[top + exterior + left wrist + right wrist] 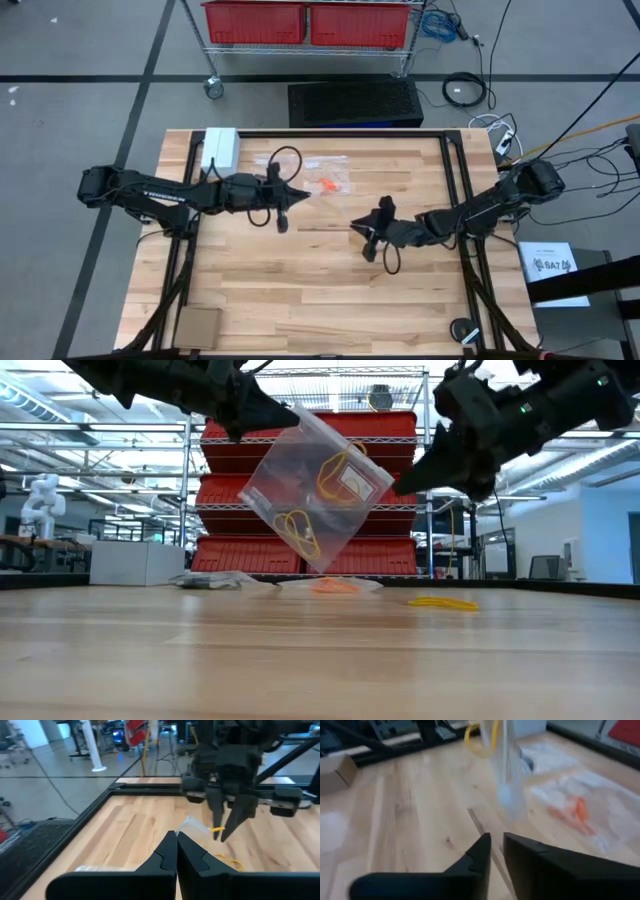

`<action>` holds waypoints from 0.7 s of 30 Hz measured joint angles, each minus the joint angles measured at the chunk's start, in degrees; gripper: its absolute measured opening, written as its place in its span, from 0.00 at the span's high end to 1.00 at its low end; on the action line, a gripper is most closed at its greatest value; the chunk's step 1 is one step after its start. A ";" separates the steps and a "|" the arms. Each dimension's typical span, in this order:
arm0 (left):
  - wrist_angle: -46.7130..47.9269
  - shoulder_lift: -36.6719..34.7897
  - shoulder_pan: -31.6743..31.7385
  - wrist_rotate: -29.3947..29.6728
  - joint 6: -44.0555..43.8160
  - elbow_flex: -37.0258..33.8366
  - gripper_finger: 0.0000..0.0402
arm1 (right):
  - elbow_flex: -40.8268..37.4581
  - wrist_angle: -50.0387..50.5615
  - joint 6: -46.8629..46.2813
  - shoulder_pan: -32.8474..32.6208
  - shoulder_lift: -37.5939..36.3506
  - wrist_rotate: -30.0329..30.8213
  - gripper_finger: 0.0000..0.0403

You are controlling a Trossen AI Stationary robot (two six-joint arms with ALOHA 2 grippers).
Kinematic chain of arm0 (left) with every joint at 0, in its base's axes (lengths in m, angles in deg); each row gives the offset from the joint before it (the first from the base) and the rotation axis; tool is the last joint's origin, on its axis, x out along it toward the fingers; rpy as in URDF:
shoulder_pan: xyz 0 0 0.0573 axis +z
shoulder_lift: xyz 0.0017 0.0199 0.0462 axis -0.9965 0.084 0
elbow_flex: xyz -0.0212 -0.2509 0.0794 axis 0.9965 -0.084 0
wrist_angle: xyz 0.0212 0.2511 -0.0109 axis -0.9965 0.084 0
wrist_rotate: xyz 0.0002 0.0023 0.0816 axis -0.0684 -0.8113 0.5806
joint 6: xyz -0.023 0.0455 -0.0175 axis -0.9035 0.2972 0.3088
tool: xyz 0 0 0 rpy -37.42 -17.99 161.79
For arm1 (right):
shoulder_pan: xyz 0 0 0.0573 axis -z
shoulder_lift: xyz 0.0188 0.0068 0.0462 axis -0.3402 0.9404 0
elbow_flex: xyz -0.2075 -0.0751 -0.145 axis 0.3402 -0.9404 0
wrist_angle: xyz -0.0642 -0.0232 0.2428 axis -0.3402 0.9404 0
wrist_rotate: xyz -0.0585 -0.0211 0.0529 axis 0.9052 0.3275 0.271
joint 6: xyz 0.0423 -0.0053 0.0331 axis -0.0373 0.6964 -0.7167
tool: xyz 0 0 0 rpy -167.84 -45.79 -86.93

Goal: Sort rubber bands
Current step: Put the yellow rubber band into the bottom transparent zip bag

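Observation:
A clear zip bag (320, 490) hangs tilted above the table, with yellow rubber bands (298, 530) inside it. My left gripper (283, 418) is shut on its upper corner. My right gripper (402, 484) comes from the right and has its tips near the bag's other upper corner. In the right wrist view its fingers (496, 840) stand a narrow gap apart, and the bag (507, 775) shows edge-on just beyond them. More yellow bands (444, 602) lie loose on the table. Orange bands (325, 185) lie in a clear bag flat on the wood. My left gripper pinches one upper corner of the zip bag (189, 824) between its two shut fingers, coming almost level from the table's left. The bag is lifted clear and hangs tilted below and beside the fingers. My right gripper has its fingertips (398, 486) near the bag's right corner. I cannot tell whether it touches the bag.
A white box (220, 147) stands at the far left of the table. A cardboard box (197, 326) sits at the near left. Another clear bag (215, 581) lies by the far edge. Black frame rails (455, 170) border the work area. Red bins (300, 555) stand behind.

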 joint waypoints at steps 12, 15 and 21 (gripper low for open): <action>-0.59 0.00 -0.04 -1.28 -0.24 -0.04 1.00 | 0.01 -4.80 6.78 0.02 0.00 2.96 0.57; -0.59 0.00 -0.04 -1.28 -0.27 -0.04 1.00 | 0.00 -6.47 9.62 0.02 0.30 3.55 0.58; -1.37 0.00 -0.04 -1.32 -0.27 -0.04 1.00 | 0.02 -9.87 12.05 0.88 3.90 5.62 0.79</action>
